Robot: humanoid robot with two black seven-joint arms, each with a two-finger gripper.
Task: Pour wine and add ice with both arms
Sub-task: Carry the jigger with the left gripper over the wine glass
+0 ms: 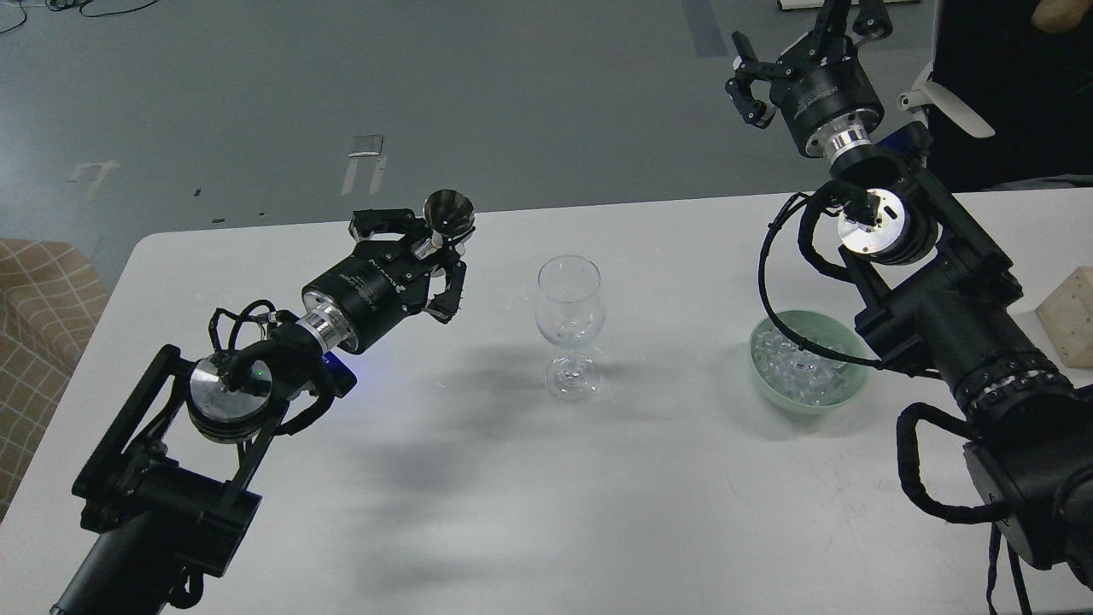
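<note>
A clear stemmed glass (569, 325) stands upright at the middle of the white table (546, 495). My left gripper (427, 252) is shut on a small silver metal cup (449, 212), held above the table to the left of the glass. The wine cannot be made out in the cup. A pale green bowl (807, 363) to the right of the glass holds several pieces of clear ice (794, 369). My right gripper (790, 51) is raised high beyond the table's far edge, fingers spread and empty. The right arm (939, 307) partly covers the bowl.
A person in black (1008, 85) stands at the far right behind the table. A beige block (1072, 316) lies at the table's right edge. A checked seat (34, 307) is at the left, beside the table.
</note>
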